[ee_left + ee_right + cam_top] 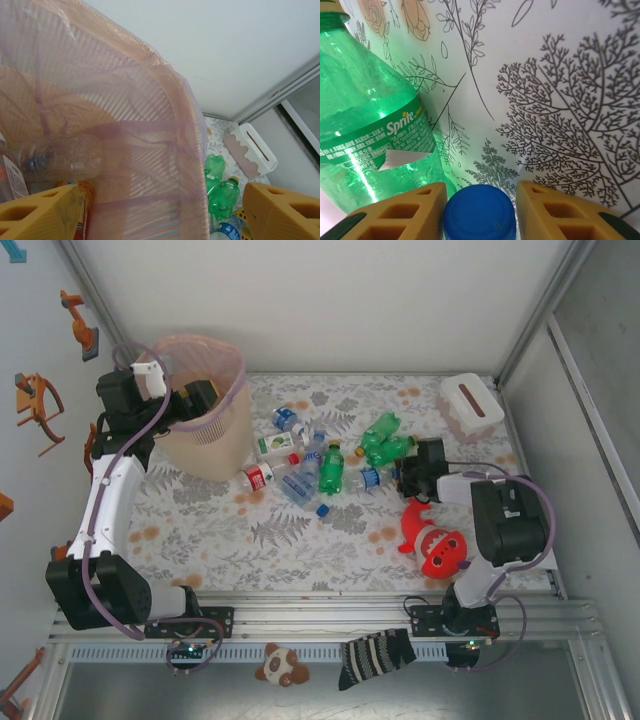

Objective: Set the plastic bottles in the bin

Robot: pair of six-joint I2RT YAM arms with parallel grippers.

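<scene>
Looking down from above, we find the bin (205, 435) in the far left corner of the tabletop (300, 540), hard by the left wall. The near half of the flowered cloth lies open between the two arm bases. The plastic bottles (325, 465) lie in a loose heap in the far middle, just right of the bin, and the green ones sit at the heap's right end.

The left gripper (195, 398) hangs over the bin's mouth with its jaws spread wide and nothing between them. Its wrist camera looks down inside the pink liner (150, 125), where a clear bottle (60, 157) lies on its side; from above, the wrist covers that spot.

The right gripper (479, 192) sits low at the right end of the heap. Close up, its fingers (395, 212) stand tight on either side of a blue cap (479, 217). They seem to touch it on both sides, so the jaws are nearly closed on that cap. A green Sprite bottle (370, 125) lies just beside the left finger.

A red shark toy (435, 540) lies against the near side of the right arm. A white box (470, 405) stands in the far right corner, well apart from the heap. A striped sock (375, 655) and a small plush animal (283, 665) lie beyond the near rail.
</scene>
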